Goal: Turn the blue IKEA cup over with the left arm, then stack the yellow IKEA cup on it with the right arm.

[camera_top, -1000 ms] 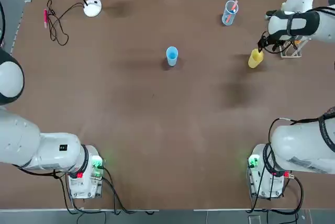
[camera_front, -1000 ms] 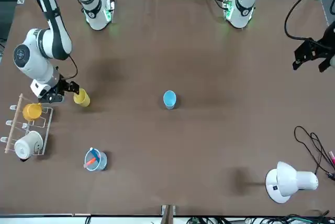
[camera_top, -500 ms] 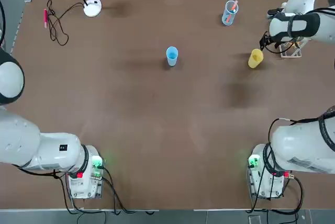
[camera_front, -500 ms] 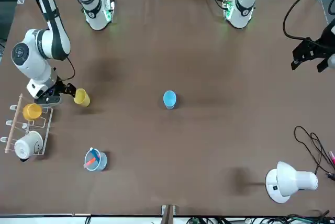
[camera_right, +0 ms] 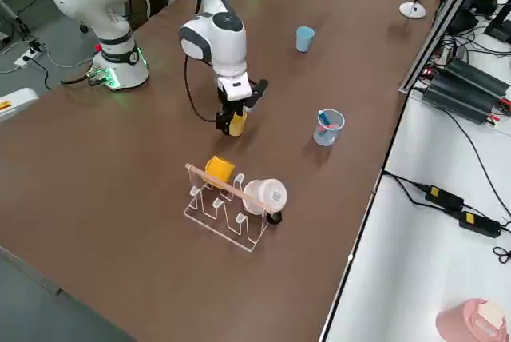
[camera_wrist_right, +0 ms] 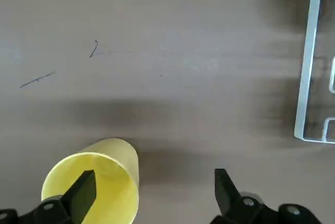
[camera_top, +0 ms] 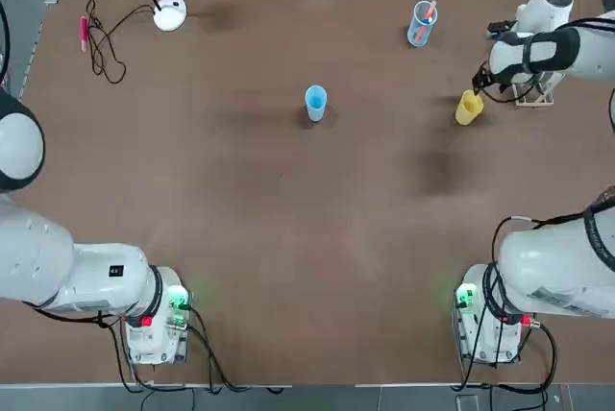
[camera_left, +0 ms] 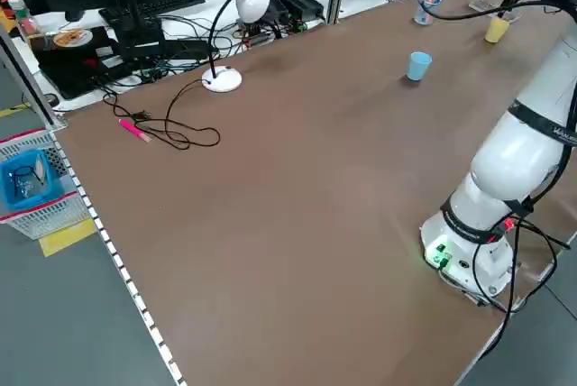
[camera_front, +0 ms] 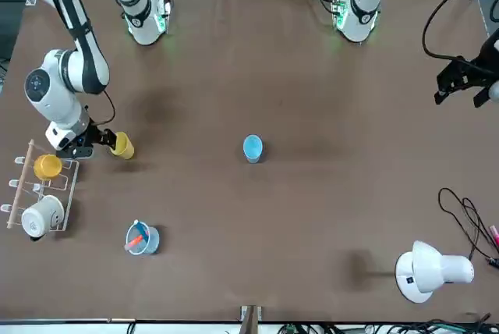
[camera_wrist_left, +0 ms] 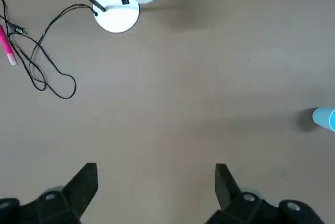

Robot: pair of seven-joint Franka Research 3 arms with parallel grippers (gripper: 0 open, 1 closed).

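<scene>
Our right gripper [camera_wrist_right: 152, 192] hangs spread over the yellow IKEA cup [camera_wrist_right: 94, 182] near the tabletop's far right edge — one finger seemingly inside the rim, risking a tip-over. The blue IKEA cup [camera_top: 315, 102] stands mid-table. The wrist and front views show our left gripper [camera_wrist_left: 154, 187] open, unlike the top view.

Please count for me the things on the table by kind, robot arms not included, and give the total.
Plain cups: 2, the blue IKEA cup and the yellow IKEA cup
Clear blue glass with sticks: 1
Mugs on the rack: 2, orange-yellow mug, white mug
Rack: 1
White desk lamp: 1
Pink pen: 1
Total: 8
</scene>
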